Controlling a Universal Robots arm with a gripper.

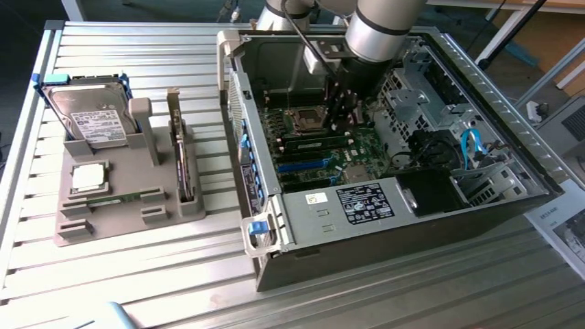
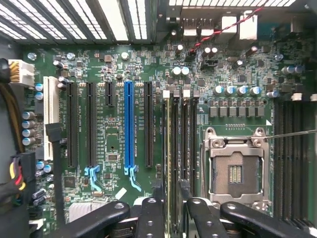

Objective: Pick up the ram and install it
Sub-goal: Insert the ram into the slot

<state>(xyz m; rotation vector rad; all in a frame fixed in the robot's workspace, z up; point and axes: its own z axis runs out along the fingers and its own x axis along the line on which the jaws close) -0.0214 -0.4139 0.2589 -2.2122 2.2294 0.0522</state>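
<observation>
Black tool (image 2: 173, 208) fingers stand apart, one on each side of the ram (image 2: 169, 144). It stands on its edge in a slot on the green motherboard (image 2: 114, 74), beside the open silver processor socket (image 2: 237, 171). Its computer case (image 1: 384, 247) lies on a table (image 1: 137, 274) of silver metal slats. Writing on the case's black sticker (image 1: 364, 203) is too small to read.

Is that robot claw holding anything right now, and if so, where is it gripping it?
Nothing, it seems. The gripper has its fingers apart, one either side of the ram, which sits on edge, slotted into the motherboard.
</observation>
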